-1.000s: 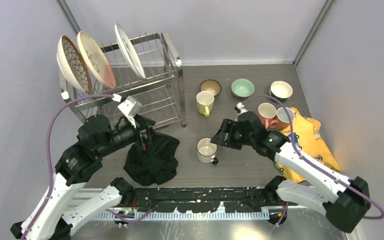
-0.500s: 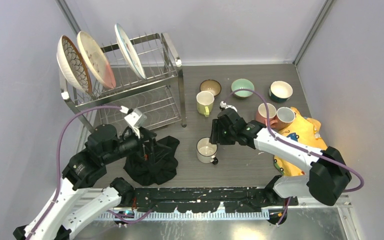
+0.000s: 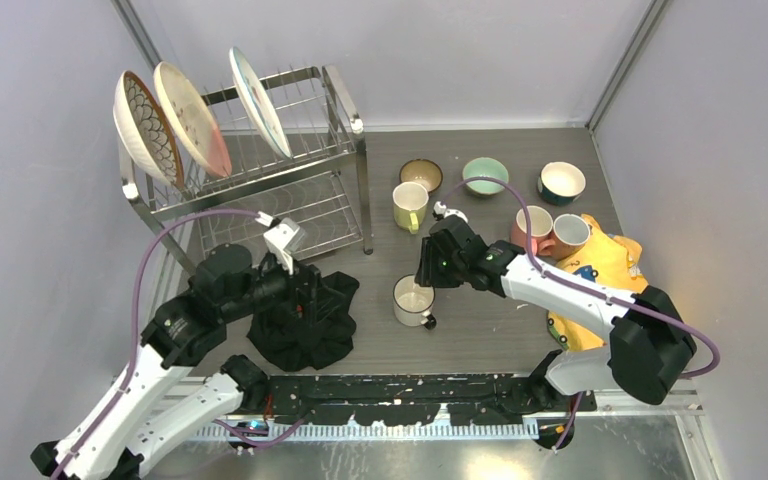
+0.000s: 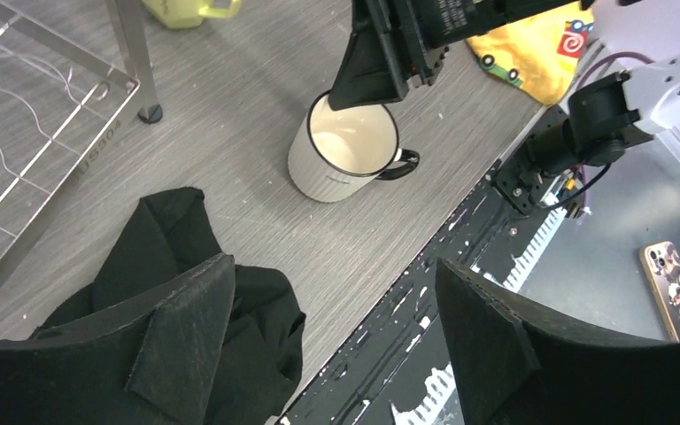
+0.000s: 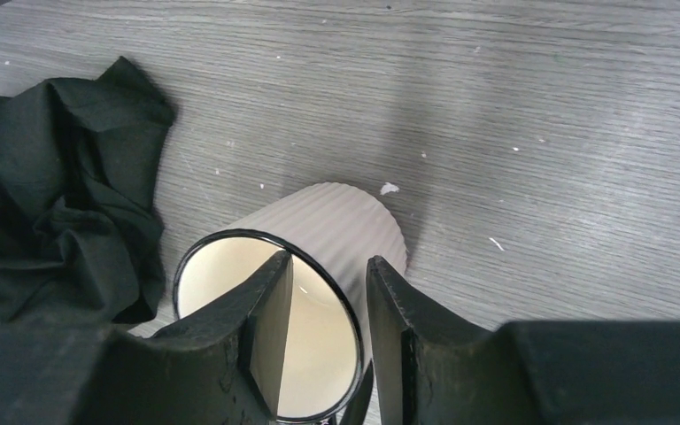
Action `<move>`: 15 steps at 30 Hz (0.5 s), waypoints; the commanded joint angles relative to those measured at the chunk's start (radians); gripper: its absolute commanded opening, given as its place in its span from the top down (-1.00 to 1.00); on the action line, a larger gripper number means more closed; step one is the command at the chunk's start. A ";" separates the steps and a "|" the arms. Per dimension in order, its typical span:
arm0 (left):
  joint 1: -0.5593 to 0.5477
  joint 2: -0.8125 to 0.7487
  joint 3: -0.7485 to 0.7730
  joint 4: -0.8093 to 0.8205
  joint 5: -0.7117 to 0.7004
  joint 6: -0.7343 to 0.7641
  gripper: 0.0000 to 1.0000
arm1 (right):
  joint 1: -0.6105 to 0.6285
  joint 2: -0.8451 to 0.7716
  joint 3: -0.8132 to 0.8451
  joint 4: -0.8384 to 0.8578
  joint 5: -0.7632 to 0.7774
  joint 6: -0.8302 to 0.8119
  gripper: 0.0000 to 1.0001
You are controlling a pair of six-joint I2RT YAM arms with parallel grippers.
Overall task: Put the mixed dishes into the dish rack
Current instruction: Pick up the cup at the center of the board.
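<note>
A white ribbed mug (image 3: 413,300) with a black rim stands upright on the grey table. My right gripper (image 3: 430,268) hangs over its far rim. In the right wrist view (image 5: 328,266) it is open, one finger inside the mug (image 5: 345,221) and one outside, with a gap to the wall. My left gripper (image 3: 300,295) is open and empty over the black cloth (image 3: 305,325). In its wrist view (image 4: 332,266) the mug (image 4: 343,146) lies ahead. Three plates (image 3: 192,118) stand in the top tier of the dish rack (image 3: 290,190).
A yellow mug (image 3: 409,205), brown bowl (image 3: 421,175), mint-green bowl (image 3: 485,175) and blue bowl (image 3: 562,182) stand behind the white mug. Two pink mugs (image 3: 533,228) sit by the yellow cloth (image 3: 610,280) at right. The rack's post (image 4: 133,53) is near my left gripper.
My right gripper has swung left and toward the back, ending over the white mug's far rim. My left arm has shifted slightly right over the black cloth.
</note>
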 commanded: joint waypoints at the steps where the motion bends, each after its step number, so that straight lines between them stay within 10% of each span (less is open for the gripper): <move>1: 0.003 0.083 0.028 0.019 -0.031 -0.005 -0.65 | 0.009 -0.030 0.018 0.074 -0.044 0.024 0.19; 15: -0.030 0.284 -0.047 0.185 -0.016 -0.188 -0.38 | 0.009 -0.082 -0.060 0.189 -0.203 0.106 -0.09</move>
